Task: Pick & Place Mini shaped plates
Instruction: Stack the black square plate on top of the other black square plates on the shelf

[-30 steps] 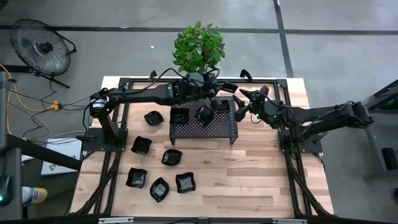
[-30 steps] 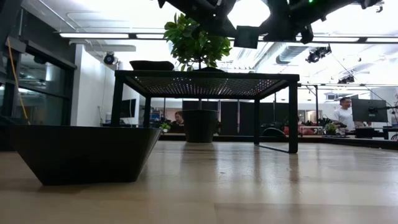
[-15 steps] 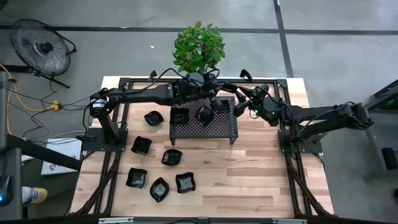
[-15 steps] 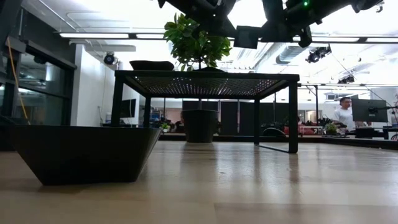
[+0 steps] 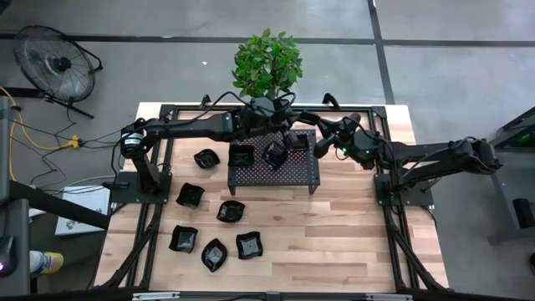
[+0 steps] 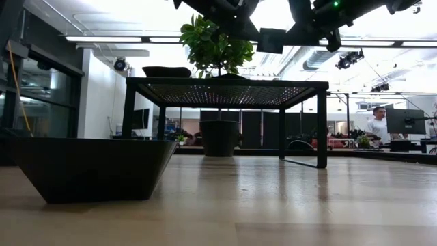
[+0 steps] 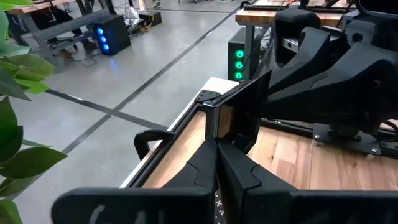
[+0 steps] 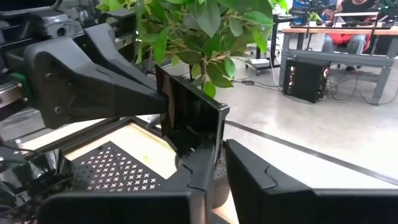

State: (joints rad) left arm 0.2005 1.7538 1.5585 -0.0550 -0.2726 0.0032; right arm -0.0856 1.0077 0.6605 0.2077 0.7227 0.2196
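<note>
Glossy black square mini plate (image 8: 189, 118), above perforated black metal rack (image 5: 276, 171): pinched by left tool (image 7: 216, 146) and right tool (image 8: 221, 163), both narrow.

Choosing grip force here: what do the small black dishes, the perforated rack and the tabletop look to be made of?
Mini shaped plates: glossy black, probably glazed ceramic or hard plastic; their rims catch highlights. Rack: matte black, likely metal; thin straight legs and regular punched holes. Table: pale wood planks with visible grain and seams, smooth finish.
</note>
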